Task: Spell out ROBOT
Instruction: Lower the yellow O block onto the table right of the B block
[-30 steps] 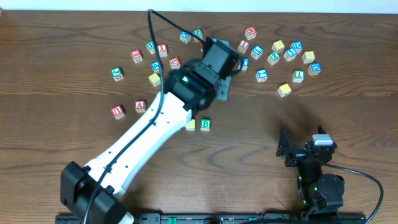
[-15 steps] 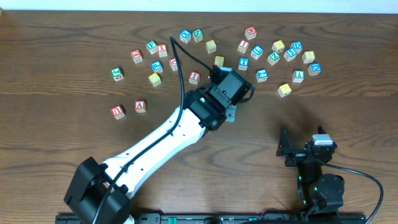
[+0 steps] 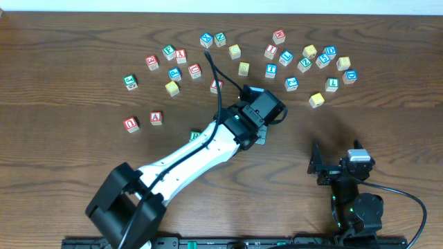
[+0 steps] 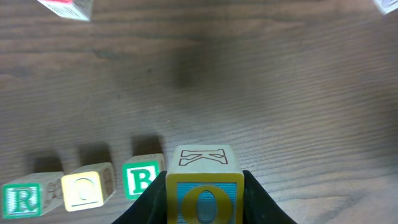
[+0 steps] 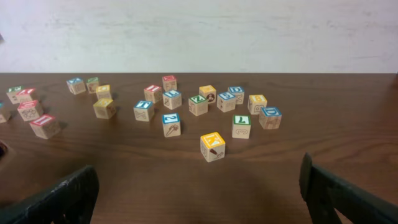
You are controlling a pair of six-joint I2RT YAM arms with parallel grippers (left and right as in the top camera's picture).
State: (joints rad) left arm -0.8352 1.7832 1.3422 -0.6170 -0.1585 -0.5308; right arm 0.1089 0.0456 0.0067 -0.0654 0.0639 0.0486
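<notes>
Since a second ago the left arm has swung out of the loose cubes (image 3: 304, 59) at the back and come round toward the near middle of the surface (image 3: 387, 138), bringing a cube with it. The left claw (image 4: 204, 202) is clamped on the second O cube (image 4: 204, 165), one dark finger on each side. Its yellow O faces the wrist camera and an outlined K sits on top. In that view the row so far reads R (image 4: 22, 199), first O cube (image 4: 87, 190), B (image 4: 142, 180), and the held cube hangs just to the right of the B. From overhead the arm covers most of the row, but the cube is still held clear above the wood. So my guess is we're on letter four, mid-placement. Next it needs to be set square beside the B, in line and not nudging it, then released — fingers clear before lifting. After that only the T is missing; what looks like the blue T (image 3: 270, 69) sits in the back scatter. The right claw (image 3: 338, 164) is parked at its side, spread wide and holding nothing.
</notes>
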